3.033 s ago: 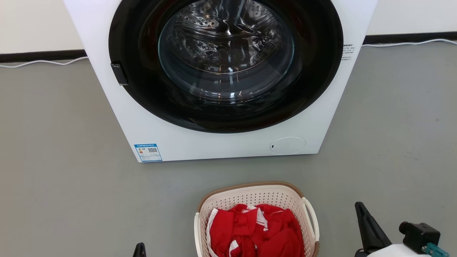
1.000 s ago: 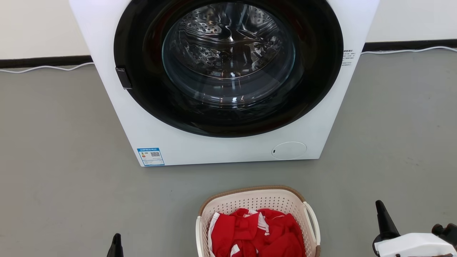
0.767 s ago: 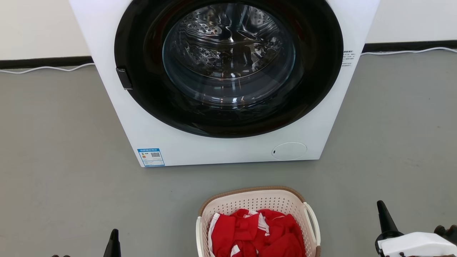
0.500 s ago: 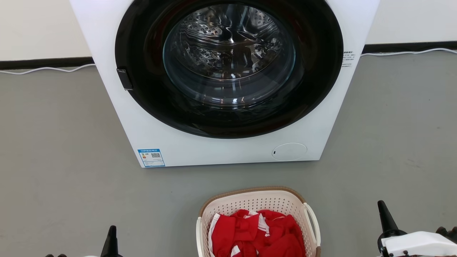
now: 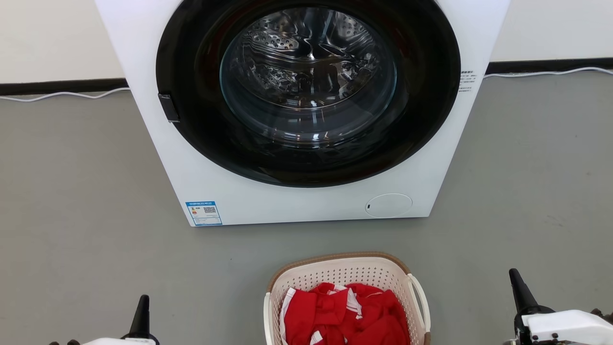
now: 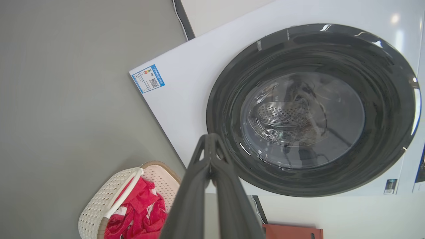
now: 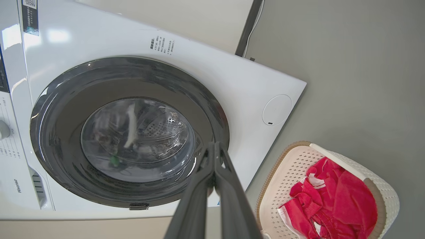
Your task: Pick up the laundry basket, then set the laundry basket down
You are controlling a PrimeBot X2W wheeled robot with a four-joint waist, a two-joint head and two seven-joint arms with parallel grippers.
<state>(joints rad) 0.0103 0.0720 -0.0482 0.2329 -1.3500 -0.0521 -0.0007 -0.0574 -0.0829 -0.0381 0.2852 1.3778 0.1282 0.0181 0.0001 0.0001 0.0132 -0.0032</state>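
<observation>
On the left, the robot's left gripper (image 5: pixel 142 310) is pointing mostly forward, well above the grey floor (image 5: pixel 86 215). Its two dark fingers are pressing together with nothing between them, and it is sitting well apart from the laundry basket (image 5: pixel 335 274).

In the middle, the basket is resting upright on the floor, near the front of the washing machine (image 5: pixel 287 203). Red clothes (image 5: pixel 349 316) are lying heaped inside it, and a white loop handle (image 5: pixel 420 298) is showing on its right side.

On the right, the right gripper (image 5: pixel 518 286) is likewise sitting closed and empty, well apart from that handle.

This layout is fitting two stages equally well: arms parked wide ahead of a lift, or arms clear of a basket that is already set down. The pictures are not settling which. In either case, good work here is probably depending on the two arms moving evenly on both sides of the basket. It is also depending on going slowly near the thin loops, since a fingertip catching one could be tipping so light a basket and spilling the clothes.
</observation>
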